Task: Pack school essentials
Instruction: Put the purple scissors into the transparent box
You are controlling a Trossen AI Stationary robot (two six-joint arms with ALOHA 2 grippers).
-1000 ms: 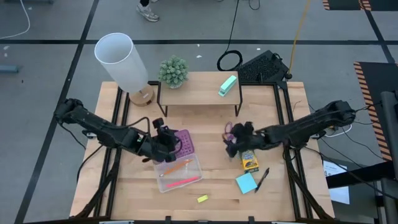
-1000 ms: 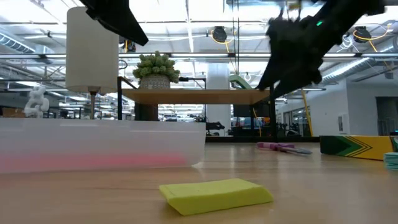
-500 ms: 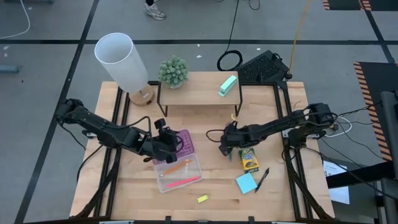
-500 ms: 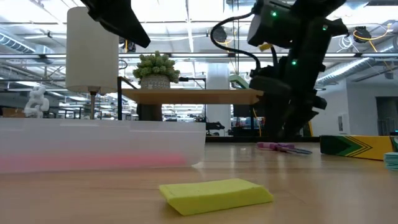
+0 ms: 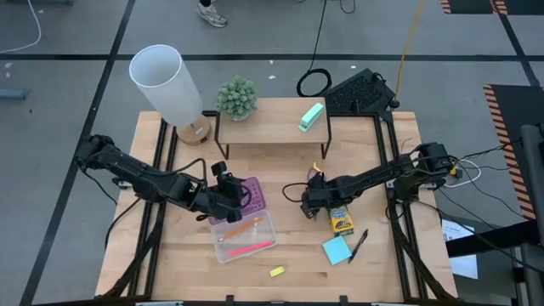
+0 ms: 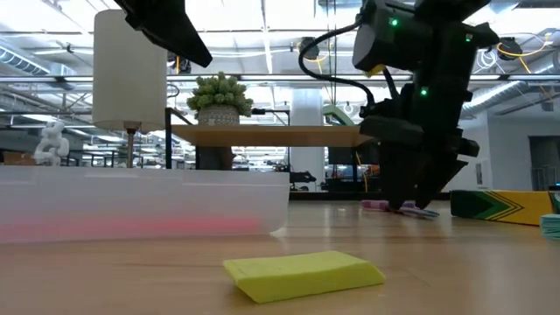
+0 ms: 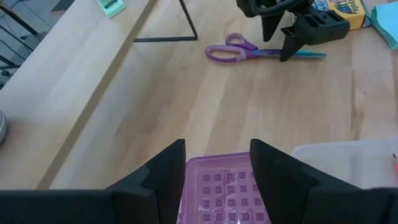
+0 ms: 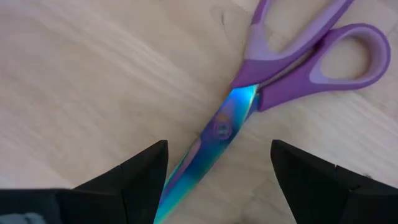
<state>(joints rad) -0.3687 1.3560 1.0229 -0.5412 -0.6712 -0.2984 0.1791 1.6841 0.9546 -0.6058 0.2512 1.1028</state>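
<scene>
The purple-handled scissors (image 8: 292, 68) lie flat on the worktop (image 5: 289, 153) near its middle, just in front of the small raised shelf (image 5: 272, 127). The right tool (image 7: 287, 38) is down low over them, fingers apart and straddling the iridescent blades, not closed on anything. Just to the right of the scissors lies the yellow-green crayon box (image 5: 342, 219). Nearer the front edge sit the blue sticky-note pad (image 5: 337, 250) and the black pen (image 5: 359, 245) beside it. The small yellow eraser (image 6: 304, 273) rests alone close to the front edge, left of the pad.

Farther left stands the clear case (image 5: 246, 238) with pink and orange pencils (image 5: 246, 240) lying inside. Its purple lid (image 7: 229, 193) is tipped back at the far end. The left tool (image 7: 214, 168) hovers at that lid with its fingers spread, gripping nothing.

On the shelf rest a mint-green block (image 5: 311, 117) and a small potted plant (image 5: 237, 97). A white lamp (image 5: 167, 83) stands at the far left corner.
</scene>
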